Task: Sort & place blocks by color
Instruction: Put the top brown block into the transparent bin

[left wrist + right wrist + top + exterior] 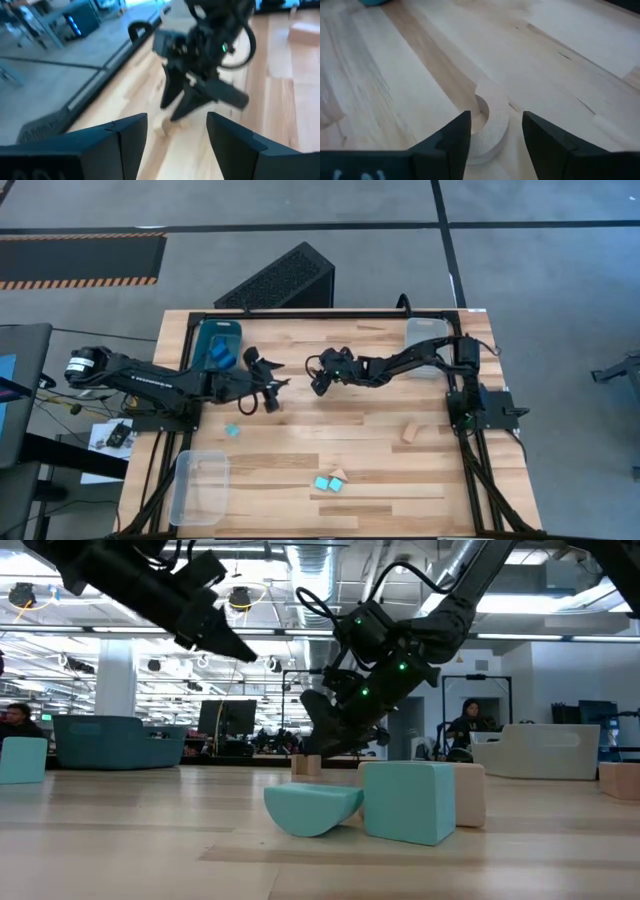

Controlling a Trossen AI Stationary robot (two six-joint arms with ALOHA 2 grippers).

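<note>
The right gripper (492, 132), fingers apart and holding nothing, straddles a curved tan wood block (490, 125) mid-table, seemingly lined up to grasp it. The left gripper (268, 385) waits open nearby, empty.

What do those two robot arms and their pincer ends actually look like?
Both arms are dark, jointed and slim, with black cables looped alongside. The left tool and right tool each end in two flat, dark, wedge-shaped fingers. Small green lights glow on the right arm's wrist.
</note>
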